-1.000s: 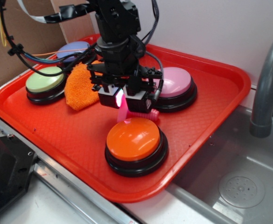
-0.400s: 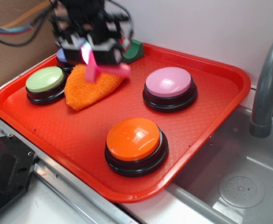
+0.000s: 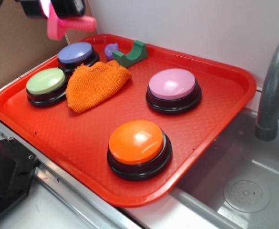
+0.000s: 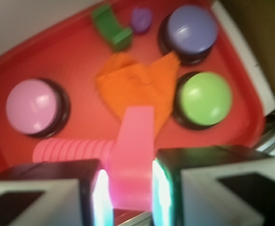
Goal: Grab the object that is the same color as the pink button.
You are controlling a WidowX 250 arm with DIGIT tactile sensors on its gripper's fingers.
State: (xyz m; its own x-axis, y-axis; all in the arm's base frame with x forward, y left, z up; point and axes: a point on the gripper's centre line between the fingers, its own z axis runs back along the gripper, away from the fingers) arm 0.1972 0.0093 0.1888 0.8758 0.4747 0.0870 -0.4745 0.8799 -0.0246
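Note:
High at the top left of the exterior view, my gripper [image 3: 47,5] is shut on the hot-pink toy bolt [image 3: 65,24], well above the tray. The wrist view shows the bolt's flat head [image 4: 131,160] pinched between the two lit fingers of the gripper [image 4: 128,190], with the ribbed shaft sticking out to the left. The pink button [image 3: 172,86], pale pink dome on a black base, sits on the tray's right-centre and appears at the left of the wrist view [image 4: 32,106].
The red tray [image 3: 215,119] also carries an orange button [image 3: 137,143], a green button [image 3: 46,82], a purple button [image 3: 75,51], an orange cloth [image 3: 94,83], a green block [image 3: 130,53] and a small lilac piece [image 3: 111,48]. A sink and grey faucet [image 3: 273,90] lie to the right.
The gripper lifted the pink bolt off the tray beside the orange button and carried it up and to the back left, now nearly out of the exterior view.

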